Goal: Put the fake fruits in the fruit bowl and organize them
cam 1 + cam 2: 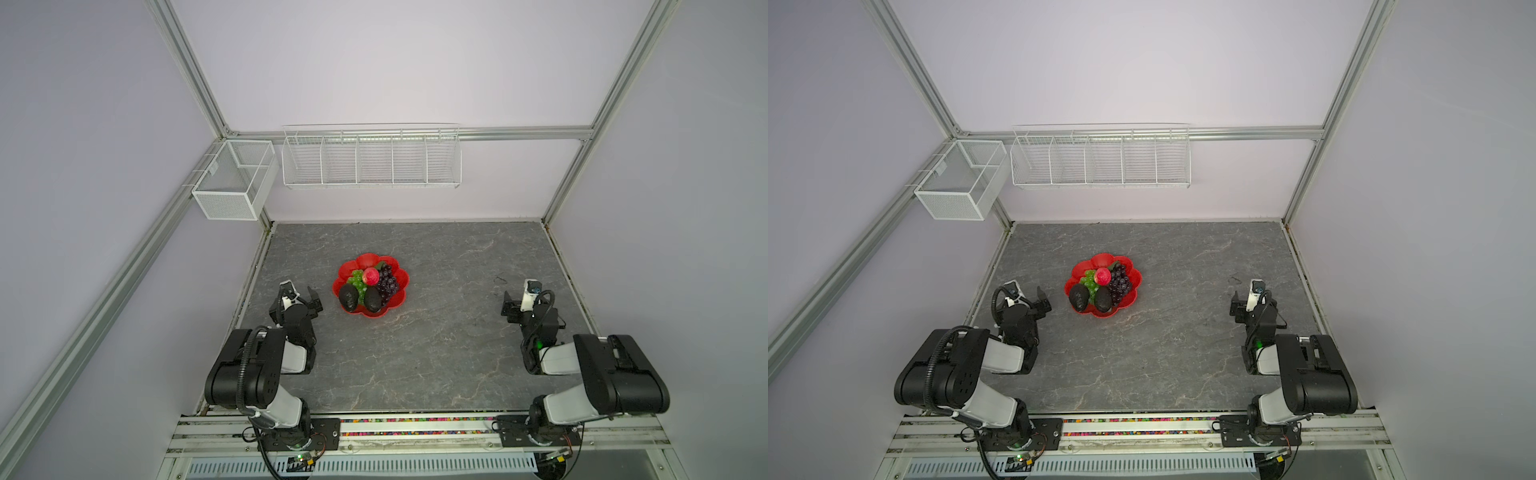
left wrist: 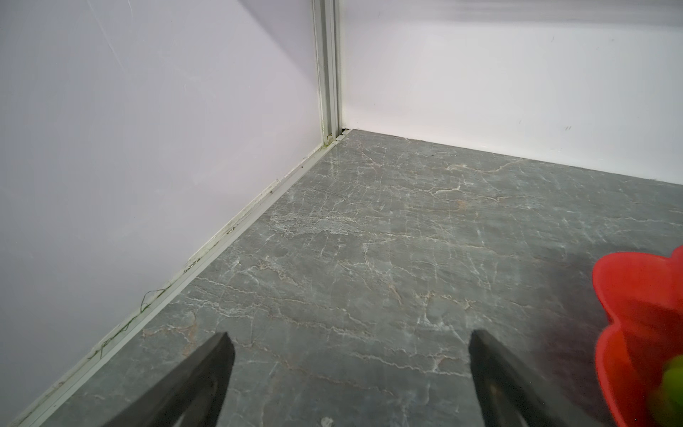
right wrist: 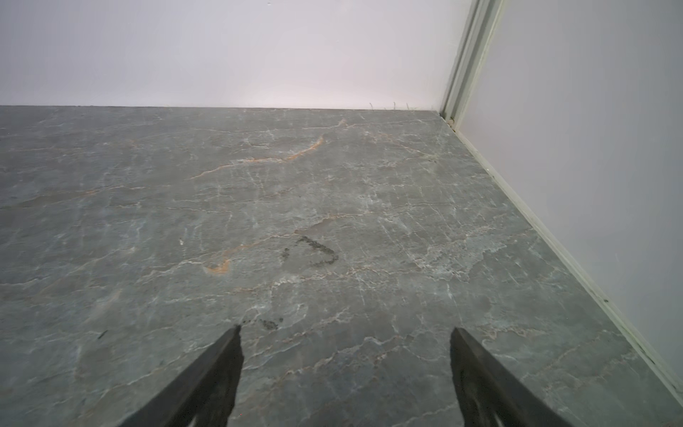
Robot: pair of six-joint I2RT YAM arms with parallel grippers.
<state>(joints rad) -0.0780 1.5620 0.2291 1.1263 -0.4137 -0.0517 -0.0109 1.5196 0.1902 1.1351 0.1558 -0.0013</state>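
Observation:
The red fruit bowl (image 1: 368, 259) (image 1: 1100, 259) sits left of the tabletop's middle in both top views. In it lie a green grape bunch (image 1: 356, 279), a red-pink round fruit (image 1: 371, 276), a dark purple grape bunch (image 1: 387, 280) and two dark avocados (image 1: 348, 297) (image 1: 372, 299). My left gripper (image 1: 300, 293) (image 2: 351, 334) hovers just left of the bowl, open and empty. In the left wrist view the bowl's rim (image 2: 635, 292) and a green blur of grapes (image 2: 672, 373) show beside it. My right gripper (image 1: 515, 301) (image 3: 346, 329) stands open over bare table far to the right.
A white wire rack (image 1: 372, 158) with several compartments and a mesh basket (image 1: 232, 183) hang on the back and left walls. Walls close in the grey marble table (image 1: 436, 353) on three sides. A dark smudge (image 3: 314, 251) marks the surface ahead of the right gripper.

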